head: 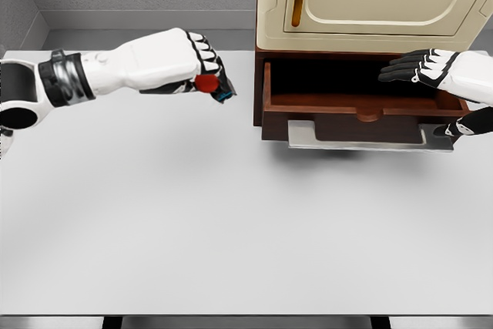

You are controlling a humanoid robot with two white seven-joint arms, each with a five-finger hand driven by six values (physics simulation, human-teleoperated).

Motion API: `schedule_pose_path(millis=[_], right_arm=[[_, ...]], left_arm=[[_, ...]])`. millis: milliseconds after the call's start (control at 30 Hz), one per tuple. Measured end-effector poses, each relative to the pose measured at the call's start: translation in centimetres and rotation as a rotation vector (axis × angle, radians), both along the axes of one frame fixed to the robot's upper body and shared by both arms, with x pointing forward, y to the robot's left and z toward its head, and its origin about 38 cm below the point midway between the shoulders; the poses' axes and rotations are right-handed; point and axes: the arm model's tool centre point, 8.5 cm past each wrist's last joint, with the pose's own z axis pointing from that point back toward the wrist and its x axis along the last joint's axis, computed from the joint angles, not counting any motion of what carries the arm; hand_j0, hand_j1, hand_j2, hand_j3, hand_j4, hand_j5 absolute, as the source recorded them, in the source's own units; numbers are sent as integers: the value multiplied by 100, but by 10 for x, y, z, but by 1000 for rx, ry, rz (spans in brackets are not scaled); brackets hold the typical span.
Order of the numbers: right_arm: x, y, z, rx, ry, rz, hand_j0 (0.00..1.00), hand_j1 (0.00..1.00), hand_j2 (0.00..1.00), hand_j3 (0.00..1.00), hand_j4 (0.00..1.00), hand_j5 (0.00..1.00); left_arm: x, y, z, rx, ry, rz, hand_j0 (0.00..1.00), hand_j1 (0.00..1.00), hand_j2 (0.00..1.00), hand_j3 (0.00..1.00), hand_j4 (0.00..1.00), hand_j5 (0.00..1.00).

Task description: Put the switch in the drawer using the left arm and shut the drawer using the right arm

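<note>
Over on the left, the left hand (179,58) reaches in above the smooth pale-grey table (231,229), white shell segments and black joints, its fingers curled tight around the switch (213,86) — a small device showing a round red end and a blue end poking out beneath the knuckles. So the switch is up in that fist, off the tabletop, just left of the drawer and not yet inside it. Moving right, there is the cabinet (370,5), cream-coloured and glossy with rounded raised panels and a slim amber strip on its front. Beneath it the drawer (362,105) stands pulled out toward the near side, dark reddish-brown wood, boxy, with a shadowed hollow interior and a small rounded notch at the front lip; a flat grey metallic plate sits under its front. Far right now, the right hand (420,67) lies flat, black fingers stretched out and relaxed over the drawer's right rear corner, grasping nothing.
</note>
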Motion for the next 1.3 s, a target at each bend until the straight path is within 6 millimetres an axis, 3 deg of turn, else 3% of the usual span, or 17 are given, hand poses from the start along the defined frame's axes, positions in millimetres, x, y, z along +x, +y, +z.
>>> schedule_pose_path(millis=[567,1067,1300], right_arm=[[0,0,-1,0,1,0,100,100,100,100,100,100],[-1,0,-4,0,11,1,100,100,100,100,100,100],[-1,0,-4,0,11,0,100,100,100,100,100,100]], left_arm=[[14,-33,10,-19,-13,-41,51,51,51,51,51,51],[38,-74,16,-44,24,-70,51,51,51,51,51,51],[40,-114,39,-30,-22,-128,53,53,53,53,53,53]])
